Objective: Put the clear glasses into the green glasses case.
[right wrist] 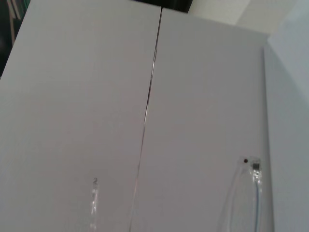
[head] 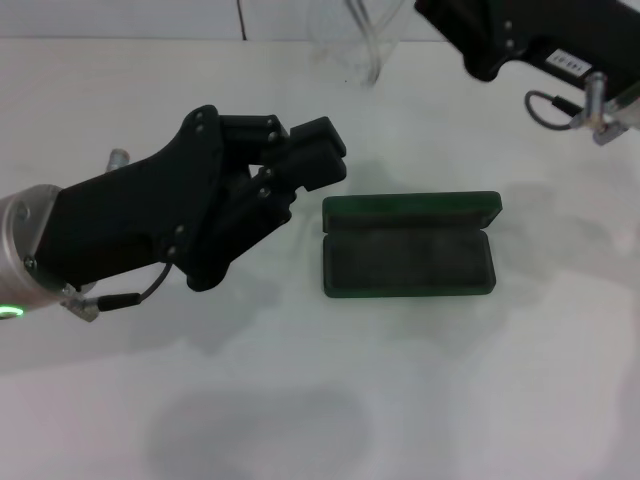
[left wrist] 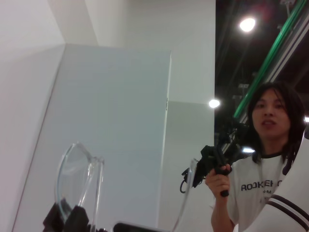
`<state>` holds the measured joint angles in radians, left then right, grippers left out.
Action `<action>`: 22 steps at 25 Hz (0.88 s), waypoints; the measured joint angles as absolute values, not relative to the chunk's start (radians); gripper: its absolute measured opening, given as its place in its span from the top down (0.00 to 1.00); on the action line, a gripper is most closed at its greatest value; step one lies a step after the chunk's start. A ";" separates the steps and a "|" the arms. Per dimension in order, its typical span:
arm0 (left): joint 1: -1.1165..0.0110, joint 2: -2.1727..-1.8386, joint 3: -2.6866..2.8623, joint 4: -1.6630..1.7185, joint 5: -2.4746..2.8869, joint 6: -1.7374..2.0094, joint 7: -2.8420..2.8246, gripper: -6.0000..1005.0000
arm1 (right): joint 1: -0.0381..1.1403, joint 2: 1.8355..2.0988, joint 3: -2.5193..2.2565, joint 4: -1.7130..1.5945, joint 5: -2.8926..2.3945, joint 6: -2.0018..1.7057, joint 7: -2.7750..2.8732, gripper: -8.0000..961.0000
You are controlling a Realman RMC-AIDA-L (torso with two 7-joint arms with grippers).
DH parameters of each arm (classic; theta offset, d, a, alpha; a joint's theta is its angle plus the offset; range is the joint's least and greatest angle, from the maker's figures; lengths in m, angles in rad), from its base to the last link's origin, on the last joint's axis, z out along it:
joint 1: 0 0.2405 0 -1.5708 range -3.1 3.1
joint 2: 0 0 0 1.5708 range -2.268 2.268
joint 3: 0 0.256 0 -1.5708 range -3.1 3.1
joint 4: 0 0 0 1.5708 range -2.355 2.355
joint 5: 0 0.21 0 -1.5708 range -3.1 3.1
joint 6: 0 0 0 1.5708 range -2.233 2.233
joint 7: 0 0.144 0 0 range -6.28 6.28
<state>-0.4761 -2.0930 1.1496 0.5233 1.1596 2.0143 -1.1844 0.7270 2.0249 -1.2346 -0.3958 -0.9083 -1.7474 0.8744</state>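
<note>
Left gripper [head: 335,158], black and blocky, hovers above the white table [head: 450,400] just to the left of the dark green rectangular hard case [head: 410,245]. Its two fingers are drawn together with no visible gap, and hold the clear glasses. Its tips point toward the case's far-left corner but stay apart from it.

The right gripper [head: 500,40] sits high at the far right edge of the head view, only partly in frame. It is clamped on the glasses.

The fully transparent colourless plastic glasses [head: 372,45] are up off the table at the far edge of the head view, just left of the right gripper. Only a curved clear piece shows there, hanging downward. In the left wrist view one clear lens [left wrist: 77,176] stands upright with dark shapes at its foot. I cannot tell which gripper those belong to. In the right wrist view a thin clear temple arm with its small hinge [right wrist: 254,166] shows against white wall panels.

The green case lies open on the table in the middle of the head view. Its lid is tipped back on the far side and its dark lining is exposed, with nothing inside.

A person in a white shirt [left wrist: 263,188] appears in the left wrist view, holding a black handheld device.
</note>
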 joint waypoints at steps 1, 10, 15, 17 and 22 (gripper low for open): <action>-0.476 -2.093 1.150 0.523 1.160 2.014 -1.184 0.87 | 0.729 2.026 -1.243 -0.394 -0.911 -1.742 0.874 0.87; -0.475 -2.094 1.152 0.522 1.160 2.014 -1.181 0.87 | 0.753 2.028 -1.471 -0.399 -0.831 -1.659 0.837 0.87; -0.474 -2.094 1.152 0.515 1.160 2.014 -1.171 0.87 | 0.767 2.028 -1.515 -0.402 -0.836 -1.651 0.835 0.87; -0.474 -2.094 1.152 0.514 1.160 2.014 -1.168 0.87 | 0.768 2.027 -1.526 -0.403 -0.840 -1.651 0.835 0.87; -0.475 -2.094 1.151 0.514 1.160 2.014 -1.167 0.87 | 0.764 2.027 -1.546 -0.426 -0.877 -1.639 0.834 0.87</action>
<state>-0.4751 -2.0939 1.1512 0.5138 1.1597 2.0140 -1.1675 0.7638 2.0271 -1.5457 -0.4260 -0.8773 -1.6385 0.8344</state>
